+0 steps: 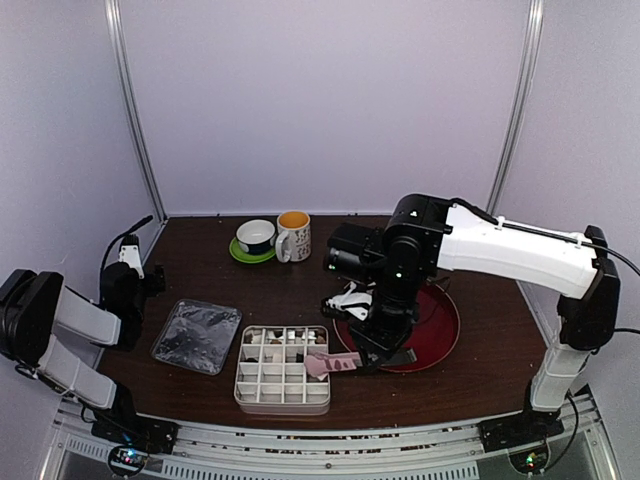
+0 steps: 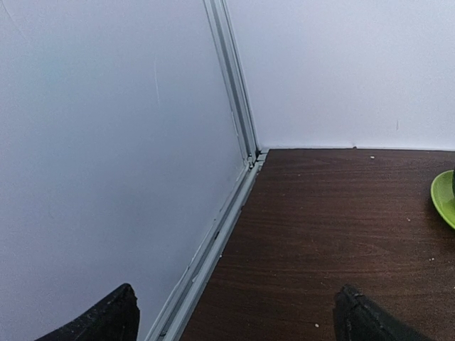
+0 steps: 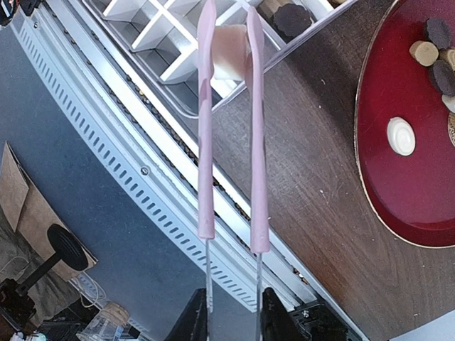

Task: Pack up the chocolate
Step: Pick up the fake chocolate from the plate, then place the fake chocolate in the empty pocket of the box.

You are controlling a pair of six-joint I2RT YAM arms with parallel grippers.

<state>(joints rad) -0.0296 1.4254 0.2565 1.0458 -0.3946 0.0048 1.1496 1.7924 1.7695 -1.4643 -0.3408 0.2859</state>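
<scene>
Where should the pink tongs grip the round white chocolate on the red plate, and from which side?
Across its edge, on two opposite sides, coming from above. The round white chocolate lies flat on the red plate, apart from the darker pieces, so both tips of the pink tongs find room beside it.

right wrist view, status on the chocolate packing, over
Left gripper open, parked by the left wall. Right gripper shut on long pink tongs, tongs pinching a pale square chocolate piece above the white divided tray. Nothing seen in the way.
</scene>
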